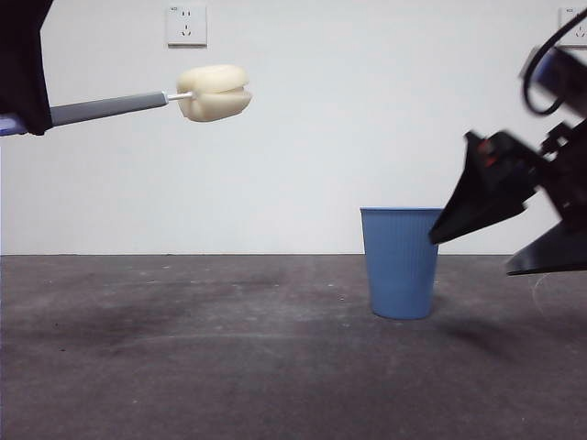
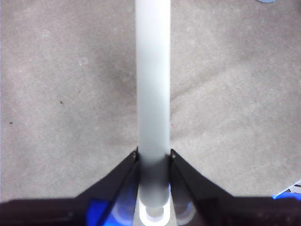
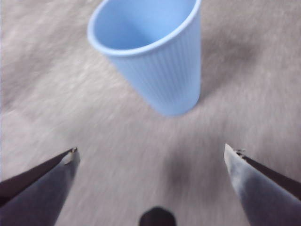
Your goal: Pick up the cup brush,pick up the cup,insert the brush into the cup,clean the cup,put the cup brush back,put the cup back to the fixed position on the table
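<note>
The cup (image 1: 399, 262), blue and finely ribbed, stands upright on the dark grey surface (image 1: 183, 367), right of centre, mouth open to the top and nothing inside that the right wrist view can find. Here is the right pincer (image 1: 477, 234), big and dark, reaching in from the right edge of the front view, its jaws spread wide with plenty of daylight between them. One black tip sits just beside the cup's rim on the cup's right side in the front view; whether it touches is hard to call. From the wrist camera the cup (image 3: 150, 52) lies ahead of the open jaws, clear of both, and the picture is a little blurred. Over on the left, up high, the left pincer (image 2: 154, 157) is clamped on the grey handle of the cup brush (image 2: 153, 75), jaws pressed against either side of it. The cup brush (image 1: 115, 107) juts out nearly level, well above the surface, and its cream-yellow sponge head (image 1: 214, 93) points right, hanging well left of the cup and higher than its rim. Behind, on the white wall, two sockets (image 1: 186, 25).
</note>
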Available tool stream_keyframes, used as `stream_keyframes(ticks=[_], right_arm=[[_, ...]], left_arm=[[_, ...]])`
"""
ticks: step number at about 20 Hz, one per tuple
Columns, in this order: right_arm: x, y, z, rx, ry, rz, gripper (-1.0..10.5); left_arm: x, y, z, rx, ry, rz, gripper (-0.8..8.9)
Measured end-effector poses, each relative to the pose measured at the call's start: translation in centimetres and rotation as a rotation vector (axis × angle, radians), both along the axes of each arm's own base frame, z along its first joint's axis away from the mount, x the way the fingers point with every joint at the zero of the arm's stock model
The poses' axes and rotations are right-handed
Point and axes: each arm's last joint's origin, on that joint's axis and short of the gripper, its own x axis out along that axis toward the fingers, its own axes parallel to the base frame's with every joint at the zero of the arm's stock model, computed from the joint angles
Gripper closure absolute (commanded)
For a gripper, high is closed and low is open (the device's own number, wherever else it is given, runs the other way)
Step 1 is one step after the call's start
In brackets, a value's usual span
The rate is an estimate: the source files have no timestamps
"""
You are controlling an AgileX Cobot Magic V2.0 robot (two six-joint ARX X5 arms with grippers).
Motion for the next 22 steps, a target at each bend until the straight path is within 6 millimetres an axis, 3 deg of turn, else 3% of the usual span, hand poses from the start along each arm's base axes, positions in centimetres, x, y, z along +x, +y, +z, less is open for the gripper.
stream_keyframes(ticks=[4, 11, 22], right_arm=[[1.6, 1.1, -2.5, -0.009, -0.024, 0.013, 3.8], [3.1, 2.6, -4.8, -0.022, -0.14, 0.027, 3.8], [4.5, 3.1, -6.8, -0.011, -0.25, -0.008, 3.8]], left_arm=[[0.0, 0.0, 0.0, 0.003, 0.005, 0.0, 8.22], [-0.1, 0.0, 0.0, 0.003, 0.006, 0.0, 8.22], [-0.1, -0.1, 0.0, -0.001, 0.009, 0.001, 8.22]])
